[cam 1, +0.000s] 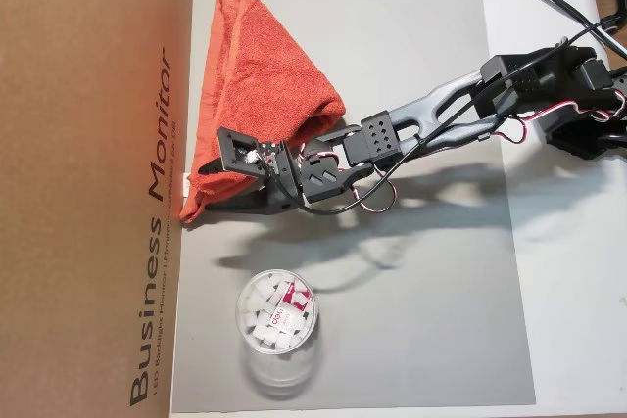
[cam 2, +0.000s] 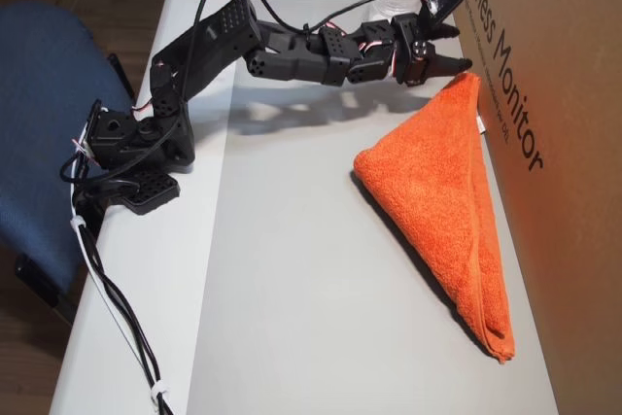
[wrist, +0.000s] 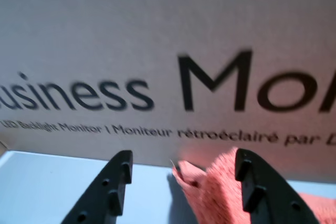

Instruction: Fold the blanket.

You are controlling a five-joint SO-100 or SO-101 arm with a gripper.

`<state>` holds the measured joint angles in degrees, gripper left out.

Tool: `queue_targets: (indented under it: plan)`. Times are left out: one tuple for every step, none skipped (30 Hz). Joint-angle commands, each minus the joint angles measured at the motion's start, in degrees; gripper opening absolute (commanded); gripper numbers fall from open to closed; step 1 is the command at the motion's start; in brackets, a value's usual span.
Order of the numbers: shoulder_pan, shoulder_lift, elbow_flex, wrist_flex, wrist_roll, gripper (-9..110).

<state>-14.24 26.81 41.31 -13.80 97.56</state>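
Observation:
The blanket (cam 1: 257, 80) is an orange-red terry towel lying doubled over into a triangle on the grey mat (cam 1: 421, 310), its long edge along the cardboard box. In another overhead view the blanket (cam 2: 437, 191) shows a small white tag (cam 2: 482, 124) by the box. My gripper (cam 1: 200, 194) sits at the blanket's pointed corner, beside the box. In the wrist view the gripper (wrist: 184, 153) is open, its black fingers (wrist: 113, 192) spread wide. The corner of the blanket (wrist: 215, 192) lies between them, close against the right finger.
A brown cardboard box (cam 1: 88, 183) printed "Business Monitor" walls one side of the mat, also seen as the box (cam 2: 559, 143). A clear cup (cam 1: 277, 318) of white cubes stands near the gripper. The arm's base (cam 2: 131, 148) and cables (cam 2: 117, 308) sit by a blue chair (cam 2: 44, 94).

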Motion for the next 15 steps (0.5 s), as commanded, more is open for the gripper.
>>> queue_targets:
  plan:
    - [-0.18,5.89,-1.49,-0.09,-0.53,19]
    - [-0.09,7.56,-0.09,0.44,-0.62,19]
    - [0.0,9.23,1.41,1.23,-0.62,19]
    - [0.09,11.16,2.9,2.11,-0.7,19]
    - [0.26,13.01,4.66,3.16,-0.7,19]
    - [0.35,15.21,6.59,4.48,-0.79,19]
    - [0.53,17.14,8.09,5.62,-0.97,19]
    - [0.7,18.98,9.67,6.86,-1.76,18]
    - [1.23,20.83,11.16,8.09,-2.81,16]
    - [1.58,22.5,12.66,9.4,-3.96,14]
    - [1.93,24.52,14.41,10.81,-5.01,11]
    - [2.02,26.1,15.73,11.87,-5.54,8]
    - [2.37,27.86,17.23,13.01,-5.98,6]
    - [2.81,29.88,18.98,14.15,-5.98,3]
    - [3.16,31.64,20.57,15.21,-6.06,1]
